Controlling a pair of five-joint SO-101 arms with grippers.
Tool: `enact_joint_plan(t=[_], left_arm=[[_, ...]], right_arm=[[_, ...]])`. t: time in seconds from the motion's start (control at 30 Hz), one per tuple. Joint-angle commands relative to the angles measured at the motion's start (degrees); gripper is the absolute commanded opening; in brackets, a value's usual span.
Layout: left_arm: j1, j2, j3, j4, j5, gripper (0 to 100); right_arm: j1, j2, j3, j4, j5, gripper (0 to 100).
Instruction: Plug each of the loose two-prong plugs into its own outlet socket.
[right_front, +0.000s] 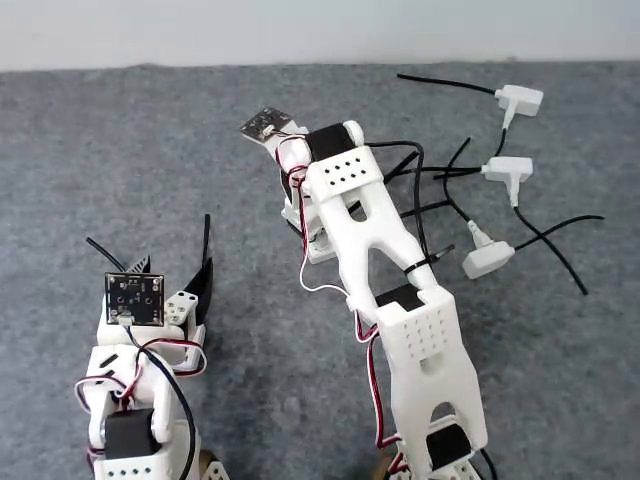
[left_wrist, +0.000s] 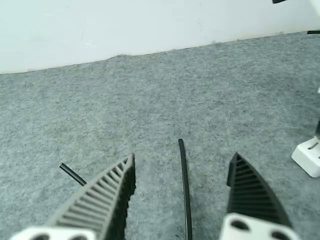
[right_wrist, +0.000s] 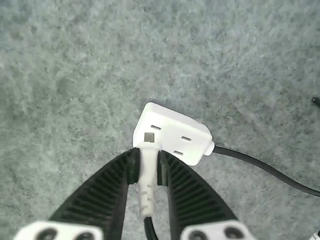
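Observation:
My right gripper is shut on a white two-prong plug, whose front end meets the slotted face of a white outlet block lying on the grey carpet. From above, that block peeks out beside the right arm near the table's middle. Three more white plugs with black cords lie at the far right: one at the back, one in the middle, one nearest. My left gripper stands open and raised at the front left, with a loose black cable lying between its fingers.
Black cords tangle between the right arm and the three plugs. A short black cable end lies beside the left gripper. A pale wall borders the carpet at the back. Open carpet stretches at the back left.

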Motion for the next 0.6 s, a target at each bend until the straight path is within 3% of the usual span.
enact_joint_plan(t=[0.0, 0.57], left_arm=[[0.0, -0.6, -1.5, -2.0, 0.4, 30], [0.0, -0.6, -1.5, -2.0, 0.4, 30]], right_arm=[[0.7, 1.3, -3.2, 0.1, 0.7, 0.8], [1.0, 3.6, -7.2, -0.3, 0.4, 0.8]])
